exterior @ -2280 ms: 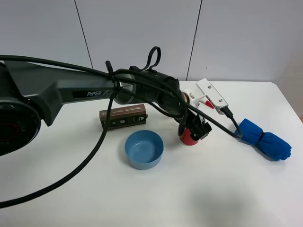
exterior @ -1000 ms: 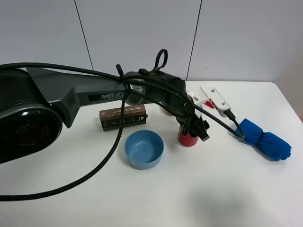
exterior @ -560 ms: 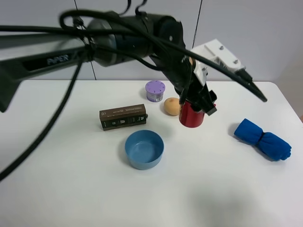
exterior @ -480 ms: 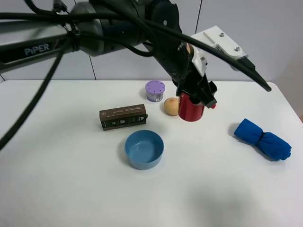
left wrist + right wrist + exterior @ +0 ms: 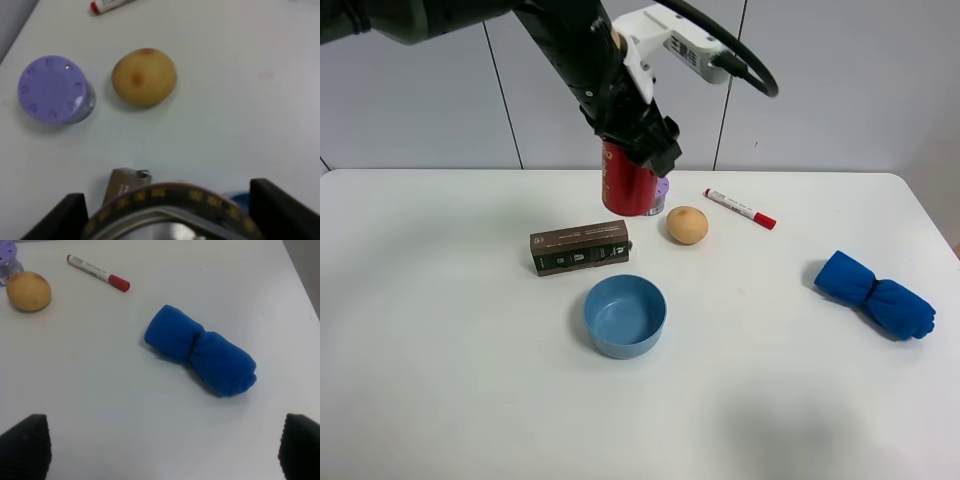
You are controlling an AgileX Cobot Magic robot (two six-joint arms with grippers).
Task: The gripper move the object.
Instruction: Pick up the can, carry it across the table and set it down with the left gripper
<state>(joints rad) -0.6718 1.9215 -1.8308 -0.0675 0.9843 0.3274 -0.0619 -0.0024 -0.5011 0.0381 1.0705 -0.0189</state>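
Since the frame half a second back, your left gripper (image 5: 642, 148) has carried the red can (image 5: 628, 188) higher and leftward, away from the middle of the worktop (image 5: 440, 380) toward its far edge. Its jaws are clamped on the can's upper band. The can hangs upright, clear of the surface, and in the high view it hides most of the purple-lidded tub (image 5: 52, 90). The marker (image 5: 740, 208) now shows near the far edge. The brown box (image 5: 579, 247) and blue bowl (image 5: 625, 316) are undisturbed. Your right gripper (image 5: 162, 447) stands wide apart and empty near the blue cloth roll (image 5: 201, 351) by the right edge. Judgement: the pick-up is done and transport is under way. Set-down remains and calls for a bare spot clear of the tub.
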